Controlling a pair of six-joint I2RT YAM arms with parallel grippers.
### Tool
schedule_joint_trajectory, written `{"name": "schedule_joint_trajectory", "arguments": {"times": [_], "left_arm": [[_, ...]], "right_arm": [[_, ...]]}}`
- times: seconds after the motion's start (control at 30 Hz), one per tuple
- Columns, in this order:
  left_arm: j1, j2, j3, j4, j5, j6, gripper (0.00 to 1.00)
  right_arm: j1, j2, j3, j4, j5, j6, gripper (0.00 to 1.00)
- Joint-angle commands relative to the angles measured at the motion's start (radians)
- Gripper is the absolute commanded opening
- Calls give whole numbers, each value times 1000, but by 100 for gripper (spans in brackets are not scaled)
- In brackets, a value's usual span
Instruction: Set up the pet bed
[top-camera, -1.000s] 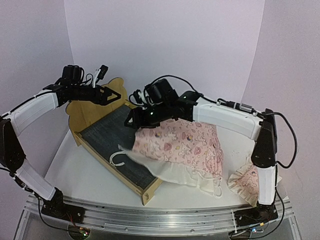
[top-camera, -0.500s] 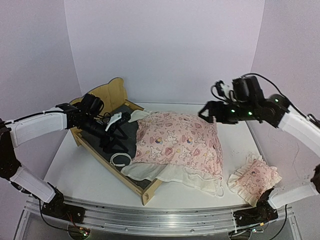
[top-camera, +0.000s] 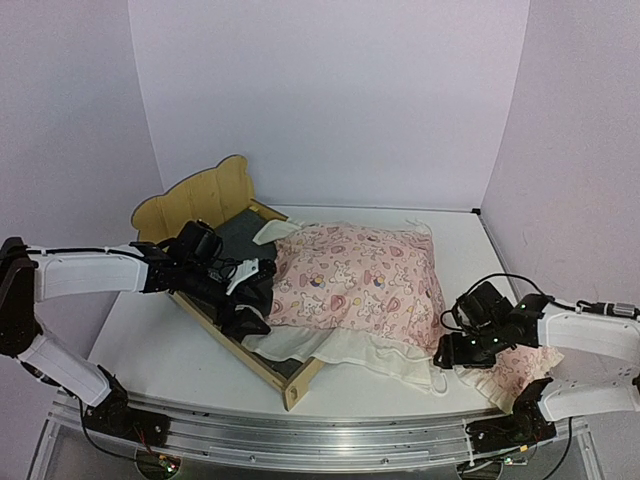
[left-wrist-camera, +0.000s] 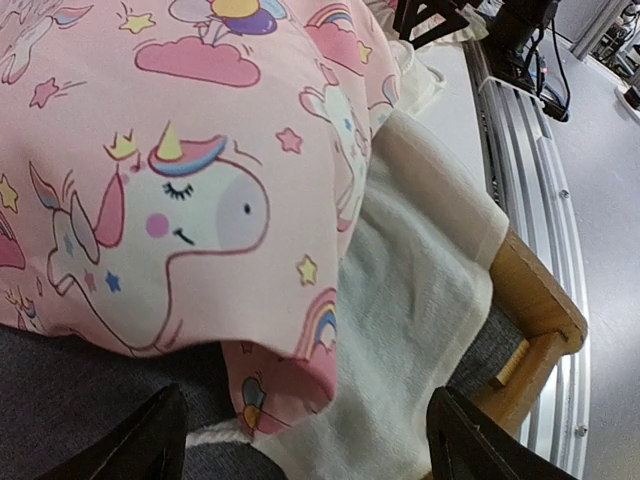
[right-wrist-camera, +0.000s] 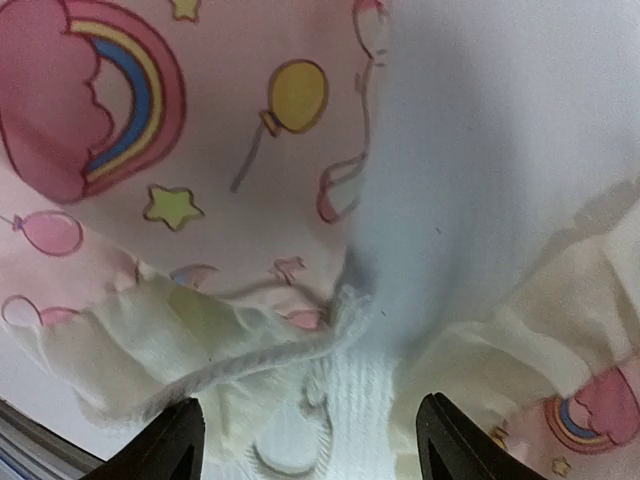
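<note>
The plywood pet bed (top-camera: 195, 196) stands at the left, its grey base (left-wrist-camera: 70, 410) partly showing. A pink printed cover (top-camera: 362, 278) with a cream ruffle (left-wrist-camera: 425, 300) lies across the bed's foot end and the table. My left gripper (top-camera: 250, 300) is open low over the base at the cover's near-left edge (left-wrist-camera: 290, 385), holding nothing. My right gripper (top-camera: 450, 350) is open close above the cover's near-right ruffled corner (right-wrist-camera: 170, 340) and its white cord loop (right-wrist-camera: 250, 365). It holds nothing.
A small pink ruffled pillow (top-camera: 512, 365) lies on the table (top-camera: 160, 340) at the near right, beside my right gripper. The bed's wooden foot corner (left-wrist-camera: 535, 300) sits near the metal rail (top-camera: 320, 435) at the front edge. Walls close in on three sides.
My right arm let go of the cover, swung up to the back right, then came down to the cover's near-right corner. My left gripper moved from the headboard down to the cover's edge.
</note>
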Motion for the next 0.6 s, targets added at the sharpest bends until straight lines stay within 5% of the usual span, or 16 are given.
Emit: {"name": "schedule_joint_trajectory", "arguments": {"times": [0.0,0.2,0.3,0.4,0.47,0.57], "left_arm": [[-9,30,-27,183,-12,-49,83],[-40,58,-68,260,-24,-93,68],[-70,62,-75,266,-42,-101,48],[-72,56,-39,243,-46,-139,13],[-71,53,24,186,-60,-130,0],[-42,49,108,134,-110,-69,0]], "right_arm": [[3,56,-62,262,-84,139,73],[4,176,-60,348,-121,205,54],[5,164,-59,392,-122,217,35],[5,121,-15,389,-123,201,2],[4,81,40,363,-108,180,0],[4,62,201,256,-73,106,0]]}}
